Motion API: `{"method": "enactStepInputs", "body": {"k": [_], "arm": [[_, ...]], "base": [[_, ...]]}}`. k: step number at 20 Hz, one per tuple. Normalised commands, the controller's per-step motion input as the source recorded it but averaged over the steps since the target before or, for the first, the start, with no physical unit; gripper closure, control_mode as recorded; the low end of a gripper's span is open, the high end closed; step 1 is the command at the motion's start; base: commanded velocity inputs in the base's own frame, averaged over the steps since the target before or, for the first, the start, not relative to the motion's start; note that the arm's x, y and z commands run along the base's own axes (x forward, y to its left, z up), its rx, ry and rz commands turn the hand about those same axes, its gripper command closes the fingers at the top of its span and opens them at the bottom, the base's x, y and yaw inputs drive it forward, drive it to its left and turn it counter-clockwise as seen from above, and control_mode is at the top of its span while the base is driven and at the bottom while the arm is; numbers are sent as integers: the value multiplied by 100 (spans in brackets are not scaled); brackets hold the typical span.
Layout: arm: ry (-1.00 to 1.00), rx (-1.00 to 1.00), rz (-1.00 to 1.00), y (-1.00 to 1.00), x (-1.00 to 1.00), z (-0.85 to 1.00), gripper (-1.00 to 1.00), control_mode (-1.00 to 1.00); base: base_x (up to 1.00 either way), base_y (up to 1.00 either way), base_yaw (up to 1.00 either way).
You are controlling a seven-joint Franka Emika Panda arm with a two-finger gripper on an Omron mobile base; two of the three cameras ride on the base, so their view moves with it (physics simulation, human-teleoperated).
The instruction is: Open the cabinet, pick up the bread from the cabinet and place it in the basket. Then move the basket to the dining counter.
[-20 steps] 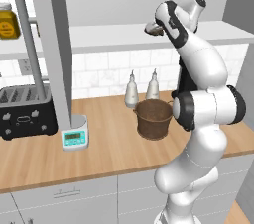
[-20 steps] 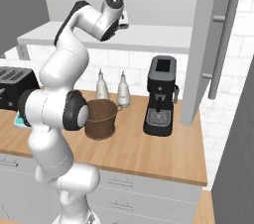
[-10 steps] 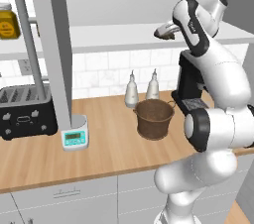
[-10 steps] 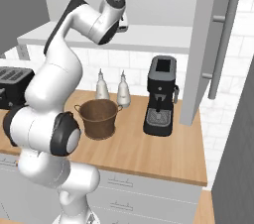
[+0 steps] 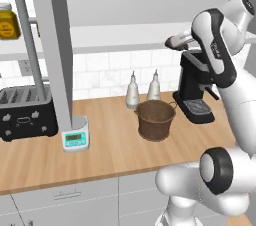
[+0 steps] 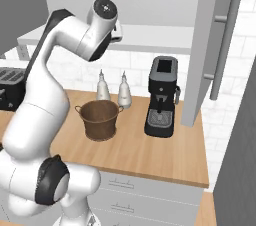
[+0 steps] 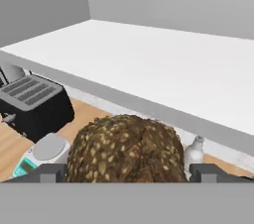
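Hand view: bread (image 7: pixel 125 149) btwn fingers (image 7: pixel 53 172), apparently gripped.

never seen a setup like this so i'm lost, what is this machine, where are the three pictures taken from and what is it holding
It is a white robot arm in a computer-rendered kitchen. Two pictures come from cameras behind it, one on its left and one on its right. The third looks out from its hand. On the wooden worktop stand a toaster, a small scale, two bottles, a brown basket and a coffee machine. The gripper, up by the open cabinet's shelf, appears to hold the bread between its two fingers.
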Motion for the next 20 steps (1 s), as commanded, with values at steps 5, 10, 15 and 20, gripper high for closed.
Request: {"method": "enactStepInputs", "body": {"k": [5, 10, 15, 20], "arm": [[4, 2, -1, 0, -100, 1, 100, -100], [3, 0, 0, 0, -100, -4, 100, -100], [3, 0, -4, 13, -100, -74, 100, -100], [4, 0, -8, 17, -74, -100, 100, -100]], "base": [[0, 0, 0], [0, 0, 0], [0, 0, 0], [0, 0, 0]]}}
